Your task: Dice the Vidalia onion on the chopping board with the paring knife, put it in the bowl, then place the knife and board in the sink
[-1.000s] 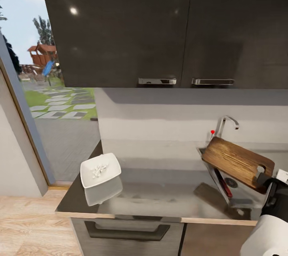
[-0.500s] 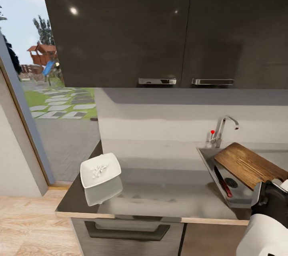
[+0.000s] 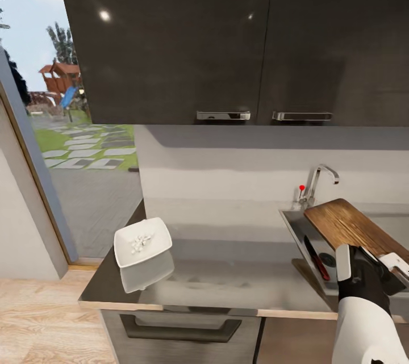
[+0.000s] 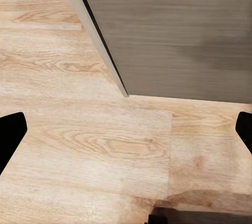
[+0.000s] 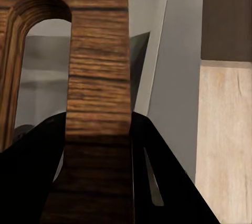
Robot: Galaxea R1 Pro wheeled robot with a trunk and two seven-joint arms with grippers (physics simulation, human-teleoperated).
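The brown wooden chopping board (image 3: 347,226) hangs tilted over the sink (image 3: 295,229), its near end in my right gripper (image 3: 372,263). In the right wrist view the dark fingers (image 5: 37,166) are shut on the board's (image 5: 98,77) edge beside its slot handle hole. Down in the basin lies the red-handled paring knife (image 3: 316,259). The white square bowl (image 3: 157,253) stands on the grey countertop (image 3: 227,281) at the left, with the diced Vidalia onion (image 3: 140,242) inside. My left gripper (image 4: 126,129) is open, hanging over the wooden floor.
A curved chrome tap (image 3: 318,181) with a red-tipped lever stands behind the sink. Dark wall cabinets (image 3: 227,40) hang above the counter. A glass door to a garden is at the left. A grey cabinet side (image 4: 173,30) stands near the left gripper.
The board has moved right and down over the sink and lies flatter. My right arm has swung in front of its near end. Bowl and knife have not moved.
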